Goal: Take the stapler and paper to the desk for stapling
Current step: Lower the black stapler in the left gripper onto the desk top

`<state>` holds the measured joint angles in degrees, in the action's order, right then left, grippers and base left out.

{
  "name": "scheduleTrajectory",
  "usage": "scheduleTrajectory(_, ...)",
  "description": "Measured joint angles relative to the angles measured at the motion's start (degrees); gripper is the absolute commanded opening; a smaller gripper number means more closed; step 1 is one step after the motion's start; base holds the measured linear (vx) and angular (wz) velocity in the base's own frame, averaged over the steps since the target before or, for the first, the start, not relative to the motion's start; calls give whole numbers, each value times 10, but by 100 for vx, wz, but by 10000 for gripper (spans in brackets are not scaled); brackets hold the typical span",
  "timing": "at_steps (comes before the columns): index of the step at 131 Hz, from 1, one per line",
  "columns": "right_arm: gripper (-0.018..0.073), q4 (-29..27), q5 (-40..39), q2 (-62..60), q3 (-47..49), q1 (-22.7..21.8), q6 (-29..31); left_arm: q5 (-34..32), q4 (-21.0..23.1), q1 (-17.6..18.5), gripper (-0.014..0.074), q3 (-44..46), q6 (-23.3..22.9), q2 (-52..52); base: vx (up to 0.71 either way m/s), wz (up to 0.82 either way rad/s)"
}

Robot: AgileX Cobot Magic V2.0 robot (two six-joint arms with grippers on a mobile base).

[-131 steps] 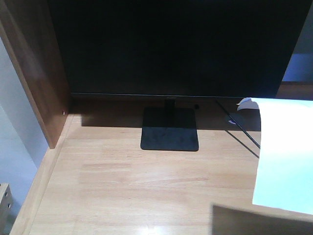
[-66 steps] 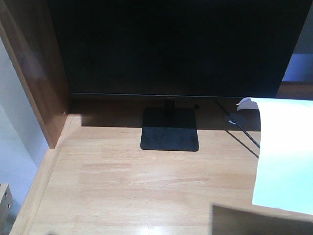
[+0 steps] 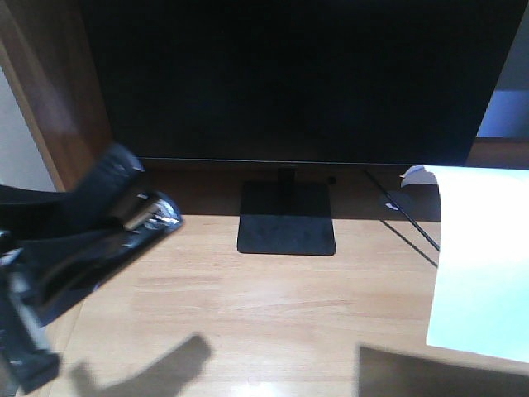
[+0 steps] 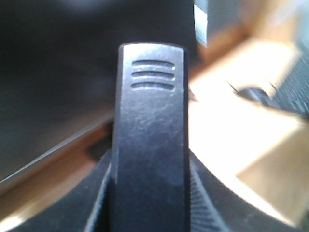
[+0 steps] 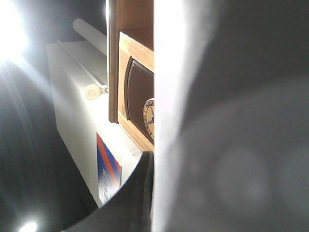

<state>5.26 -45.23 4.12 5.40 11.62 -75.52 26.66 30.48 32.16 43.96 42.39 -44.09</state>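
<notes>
Nearest the camera, I am holding the small black wedge-shaped stapler [image 4: 150,121] in my left tool [image 4: 149,203]. Its fingers are closing in on both flanks of the body, with no gap showing. The stapler is hanging above the left end of the light natural-wood surface [image 3: 248,306], not yet resting on it, and it is casting a shadow on the bare boards below.

Doing this step well is looking like a matter of lowering the stapler level, base down, onto the bare wood in front of me. I should be letting go only once it is sitting flat, well short of the flat black monitor foot [image 3: 287,219].

The stapler's top is showing a scuffed, dull sheen and three moulded ridges near the nose. In the front view its metal staple channel [image 3: 153,217] is glinting beneath.

To the right, the plain white rectangular sheet of paper [image 3: 479,256] is hanging over the surface's right side, its shadow lying under the near edge. My right tool [image 5: 164,193] is out of the front view, set closed and keeping still.

Behind, the dark monitor screen [image 3: 289,83] is filling the background.
</notes>
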Motion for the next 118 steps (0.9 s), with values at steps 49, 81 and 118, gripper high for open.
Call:
scheduleTrajectory(49,-7,0,0,0,0,0,0,28,297,-58,-6,0,411,-172,0,0)
scheduleTrajectory(81,-7,0,0,0,0,0,0,171,393,-149,-6,0,656,-281,0,0)
scheduleTrajectory(118,-7,0,0,0,0,0,0,277,417,-186,-6,0,794,-397,0,0)
